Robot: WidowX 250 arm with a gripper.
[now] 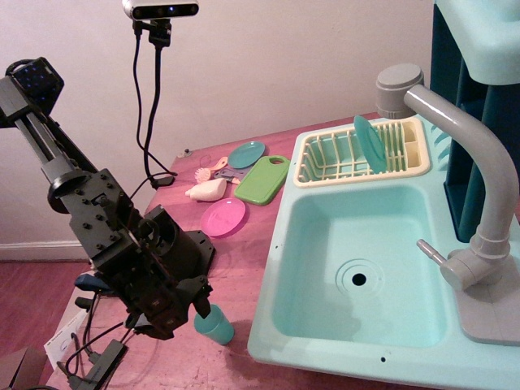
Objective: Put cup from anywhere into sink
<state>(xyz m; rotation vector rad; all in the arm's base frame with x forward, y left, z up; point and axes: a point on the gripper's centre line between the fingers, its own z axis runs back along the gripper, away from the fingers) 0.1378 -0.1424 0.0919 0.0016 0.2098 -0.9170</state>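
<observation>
On the reddish wooden bench (236,268), the small teal plastic cup (214,325) stands just beside the tool (195,313), light and slippery; grip its wall. Whether the tool is apart, I cannot tell.

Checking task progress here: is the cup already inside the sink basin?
No, the cup stands on the table left of the sink, beside the gripper.

cup (215,327): smooth teal plastic
sink (341,341): glossy pale aqua plastic
faucet (479,162): matt grey plastic
desk (236,268): reddish wood
</observation>
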